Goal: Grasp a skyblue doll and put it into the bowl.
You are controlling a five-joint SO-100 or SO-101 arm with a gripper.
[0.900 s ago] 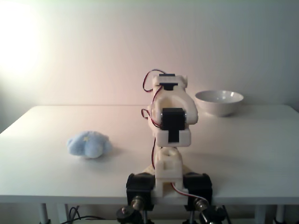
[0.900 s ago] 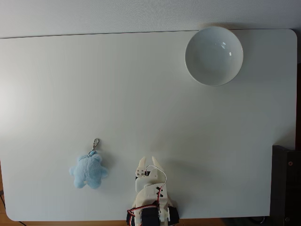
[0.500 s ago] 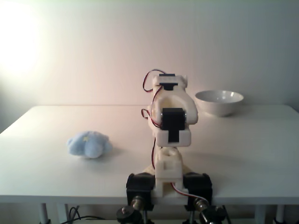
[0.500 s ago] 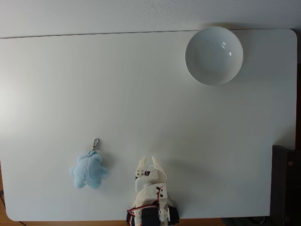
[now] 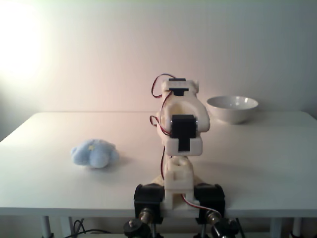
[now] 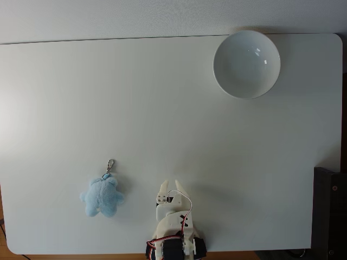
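**Operator:** Skyblue doll first. How do your fingers stand, and where is it from them?

**Arm:** My gripper is folded back over my own base at the near table edge. In the fixed view from above, my two white fingertips show as a small V with a narrow gap between them, nothing in it. I read that as slightly apart, holding nothing. In the fixed view from the front, my upper arm hides them.

The skyblue doll, a small fluffy pale-blue plush, lies on the white table to the left of my fingers in that top view, near but apart from them. It sits about level with my tips, slightly nearer the table's front edge. Its metal keyring clasp points away from my base, so I judge its long axis runs roughly front to back.

**Operator:** And the bowl?

**Arm:** The round glossy white ceramic bowl stands at the far right corner, well apart from the doll and from me. It looks empty. So I judge my next move is a swing left, with the carry afterward crossing the table diagonally.
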